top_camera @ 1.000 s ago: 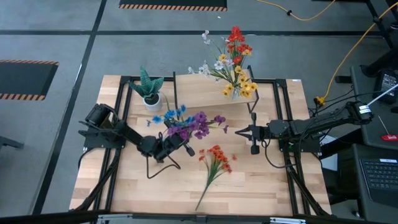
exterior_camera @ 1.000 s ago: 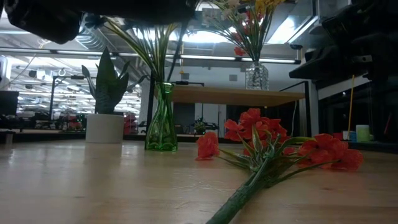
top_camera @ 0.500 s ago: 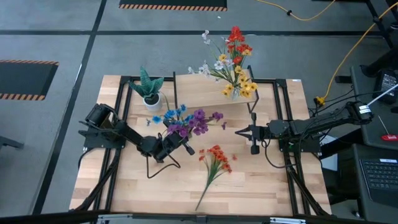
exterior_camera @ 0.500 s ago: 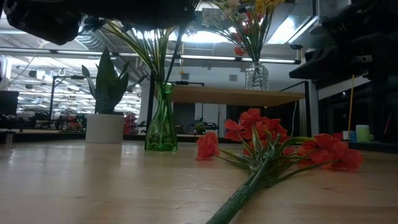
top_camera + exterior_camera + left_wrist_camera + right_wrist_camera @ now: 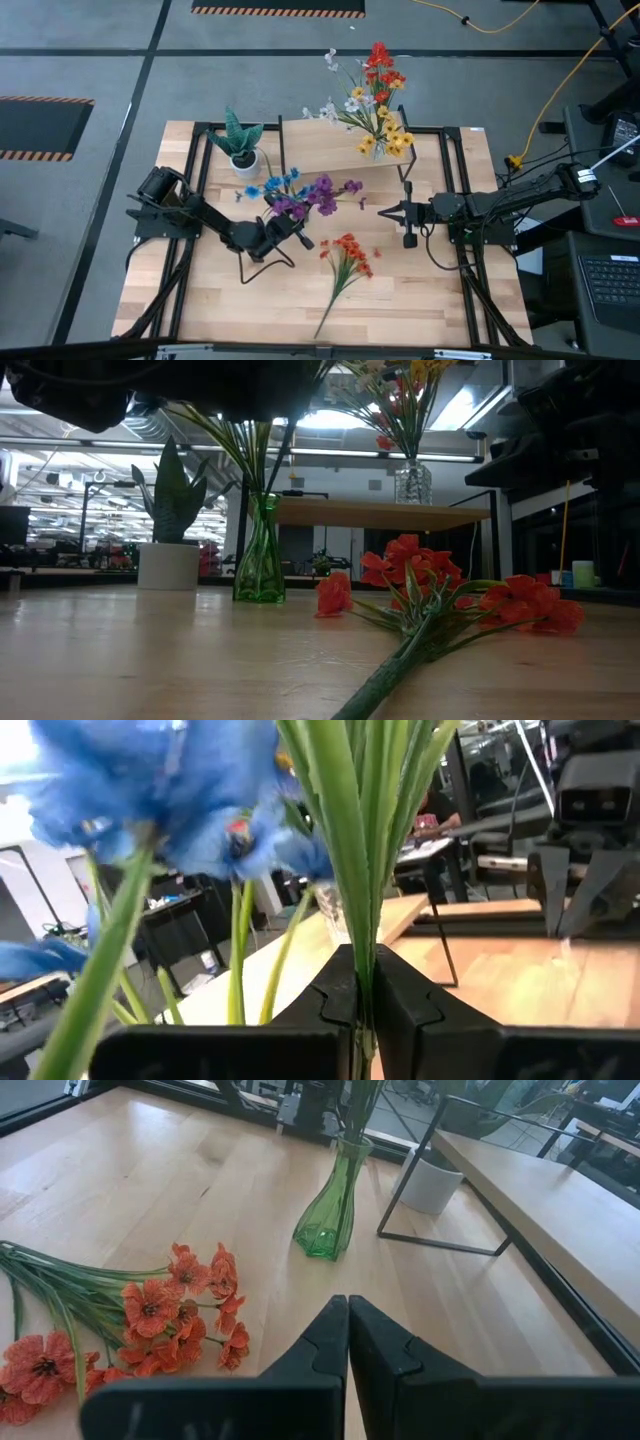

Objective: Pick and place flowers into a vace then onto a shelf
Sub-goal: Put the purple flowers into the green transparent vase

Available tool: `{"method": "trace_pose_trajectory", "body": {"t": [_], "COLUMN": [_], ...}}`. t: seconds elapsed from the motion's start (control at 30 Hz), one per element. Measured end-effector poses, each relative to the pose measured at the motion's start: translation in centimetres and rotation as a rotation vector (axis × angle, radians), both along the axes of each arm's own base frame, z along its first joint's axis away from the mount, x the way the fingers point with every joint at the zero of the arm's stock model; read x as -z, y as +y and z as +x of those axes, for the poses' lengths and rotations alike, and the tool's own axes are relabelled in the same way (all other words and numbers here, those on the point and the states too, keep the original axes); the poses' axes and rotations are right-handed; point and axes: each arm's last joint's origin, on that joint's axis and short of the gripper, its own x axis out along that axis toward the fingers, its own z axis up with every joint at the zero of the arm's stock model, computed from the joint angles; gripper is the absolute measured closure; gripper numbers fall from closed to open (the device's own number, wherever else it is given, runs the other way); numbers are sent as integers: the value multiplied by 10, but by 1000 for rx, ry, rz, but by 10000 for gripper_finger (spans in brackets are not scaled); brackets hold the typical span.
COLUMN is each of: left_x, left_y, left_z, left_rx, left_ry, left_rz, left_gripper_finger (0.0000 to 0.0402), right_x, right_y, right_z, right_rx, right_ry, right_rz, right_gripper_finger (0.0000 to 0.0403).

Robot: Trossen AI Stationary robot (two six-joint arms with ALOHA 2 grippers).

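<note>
- Since a second ago we see the purple and blue flowers [image 5: 305, 196] shift slightly toward the left gripper [image 5: 296, 236], their blossoms drawing in a little; the right arm has not moved.
- The left gripper's jaws are pressed together on the thin green stems of that bunch, as the left wrist view shows, with fuzzy blue blossoms [image 5: 170, 795] close to the lens.
- The stems run down into a slender, ribbed green glass vase [image 5: 260, 550] standing upright on the counter [image 5: 200, 290], a pale wood-plank surface.
- Just beside it stands a spiky green plant in a smooth white pot [image 5: 240, 150].
- An orange flower sprig [image 5: 345, 262] lies flat on the counter between the two arms, its long green stem pointing toward the near edge.
- The right gripper [image 5: 383, 211] hovers over the counter near the sprig, jaws pressed together and holding nothing.
- On the shelf [image 5: 330, 155], a light-wood board on thin black legs, a clear glass vase [image 5: 412, 482] holds a mixed bouquet of red, yellow and white blossoms [image 5: 375, 100].
</note>
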Motion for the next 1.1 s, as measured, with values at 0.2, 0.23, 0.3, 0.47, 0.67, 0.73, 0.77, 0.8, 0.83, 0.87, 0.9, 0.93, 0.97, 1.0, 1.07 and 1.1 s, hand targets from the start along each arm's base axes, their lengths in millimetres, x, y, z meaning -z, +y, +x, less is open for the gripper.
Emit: {"method": "trace_pose_trajectory", "body": {"t": [0.2, 0.23, 0.3, 0.47, 0.67, 0.73, 0.77, 0.8, 0.83, 0.87, 0.9, 0.93, 0.97, 1.0, 1.07, 1.1], "left_x": [5, 5, 5, 5, 6, 6, 6, 6, 6, 6, 6, 6, 7, 8, 11, 13], "left_y": [0, 0, 0, -2, -6, -9, -10, -11, -11, -12, -13, -13, -13, -13, -13, -13], "left_z": [1, 1, 0, -1, -6, -7, -8, -8, -8, -9, -9, -9, -9, -9, -8, -8], "left_rx": [-26, -30, -36, -45, -136, -152, -151, -148, -146, -143, -142, -143, -148, -151, -157, -164], "left_ry": [20, 17, 13, -1, -15, -12, -11, -12, -14, -15, -15, -16, -16, -10, 4, 10], "left_rz": [-27, -31, -38, -58, -111, -117, -117, -119, -121, -122, -122, -124, -127, -127, -127, -129], "left_gripper_finger": [390, 390, 389, 389, 389, 389, 389, 389, 388, 387, 386, 384, 383, 382, 382, 382], "right_x": [0, 0, 0, 0, 1, 1, 1, 1, 1, 1, 1, 1, 1, 1, 1, 1], "right_y": [0, 0, 0, 0, 0, 0, 0, 0, 0, 0, 0, 0, 0, 0, 0, 0], "right_z": [0, 0, 0, 0, 0, 0, 0, 0, 0, 0, 0, 0, 0, 0, 0, 0], "right_rx": [0, 0, 0, 0, 0, 0, 0, 0, 0, 0, 0, 0, 0, 0, 0, 0], "right_ry": [0, 0, 0, 5, 9, 9, 9, 9, 9, 9, 9, 9, 9, 9, 9, 9], "right_rz": [0, 0, 0, -1, -1, -1, -1, -1, -1, -1, -1, -1, -1, -1, -1, -1], "right_gripper_finger": [387, 387, 387, 387, 387, 387, 387, 387, 387, 387, 387, 387, 387, 387, 387, 387]}}
